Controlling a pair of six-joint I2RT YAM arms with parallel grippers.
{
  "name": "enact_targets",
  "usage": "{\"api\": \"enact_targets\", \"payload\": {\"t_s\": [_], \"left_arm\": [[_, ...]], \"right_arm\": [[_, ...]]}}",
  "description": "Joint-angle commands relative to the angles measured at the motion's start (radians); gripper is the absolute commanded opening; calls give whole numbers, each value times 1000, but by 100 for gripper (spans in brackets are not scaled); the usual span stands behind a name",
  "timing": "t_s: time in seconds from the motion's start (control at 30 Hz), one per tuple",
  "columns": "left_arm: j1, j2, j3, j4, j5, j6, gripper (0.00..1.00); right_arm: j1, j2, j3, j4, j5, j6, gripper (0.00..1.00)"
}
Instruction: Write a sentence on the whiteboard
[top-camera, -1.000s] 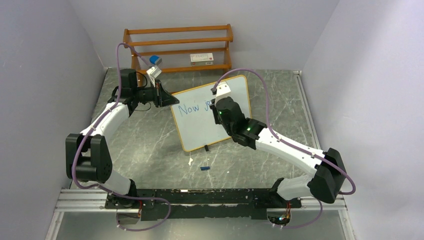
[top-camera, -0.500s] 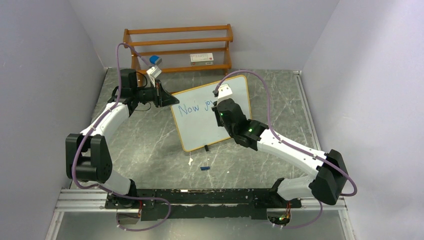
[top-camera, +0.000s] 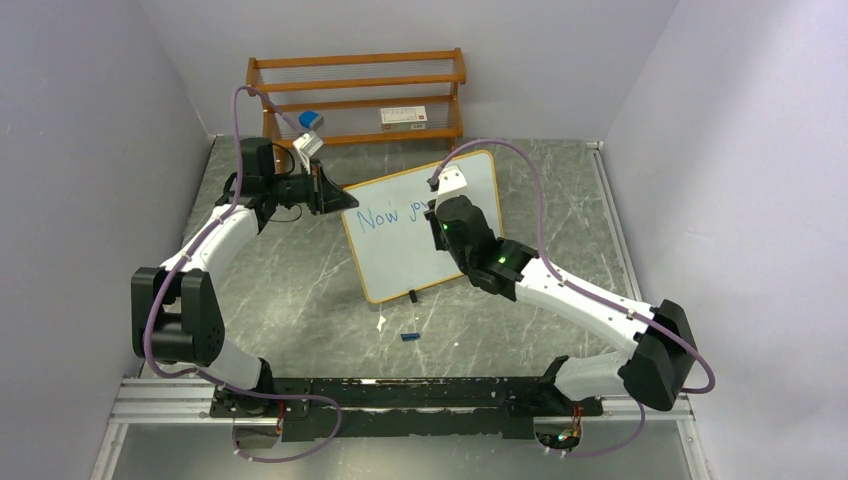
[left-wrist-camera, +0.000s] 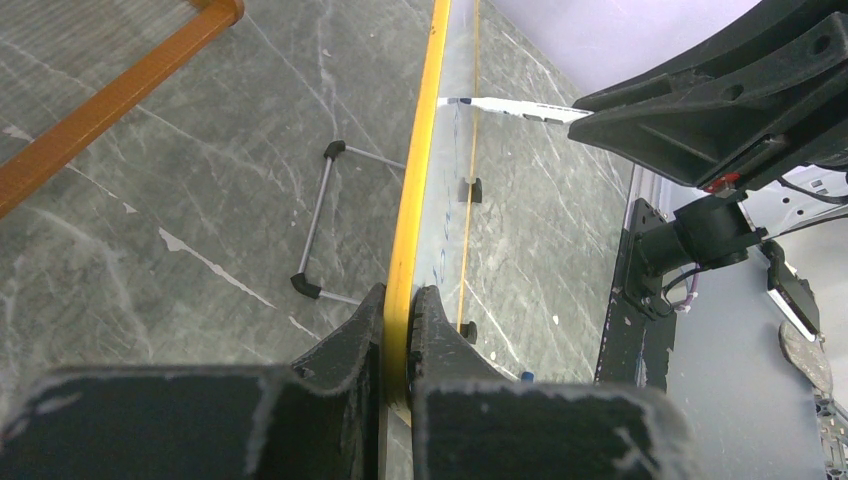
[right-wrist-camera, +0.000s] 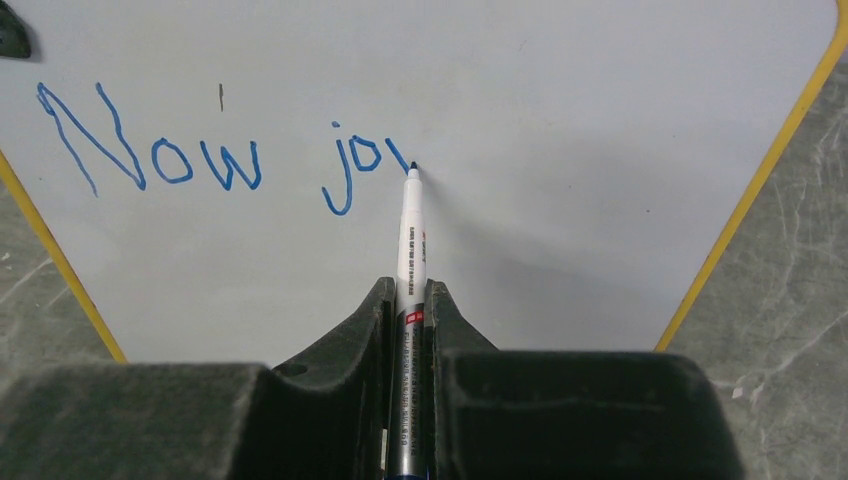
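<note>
Grey marbled table (top-camera: 290, 290) carries the whiteboard (top-camera: 398, 262), propped up at its middle, frame pinched at the left edge by the closed left gripper (left-wrist-camera: 398, 300). The right gripper (right-wrist-camera: 408, 292) clamps a marker (right-wrist-camera: 410, 235), its tip touching the board just right of the sentence (right-wrist-camera: 228, 168), which reads "Now jo" in 1 row. From above, the right wrist hides the lettering's end. A small blue object (top-camera: 408, 337) lies near the board's foot, and a wooden shelf rack (top-camera: 357, 95) stands far behind.

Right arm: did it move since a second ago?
Yes. The right arm slid slightly rightward across the whiteboard, uncovering more of the blue sentence.
</note>
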Motion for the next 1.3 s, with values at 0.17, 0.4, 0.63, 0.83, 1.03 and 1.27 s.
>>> {"api": "enact_targets", "payload": {"t_s": [0.17,0.4,0.63,0.83,1.03,1.27], "left_arm": [[-41,59,-44,-101,-155,152,5],[-41,58,-44,-100,-154,150,5],[-41,57,-45,-100,-153,150,5],[-41,58,-45,-99,-152,150,5],[-41,57,-46,-99,-154,150,5],[-41,57,-47,-98,-153,150,5]], "right_arm": [[-9,-26,4,61,17,-9,0],[-15,-6,1,68,25,-5,0],[-17,6,-3,70,18,-3,0],[-19,16,10,43,6,0,0],[-20,16,15,12,-7,7,0],[-19,13,14,-16,-19,20,0]]}}
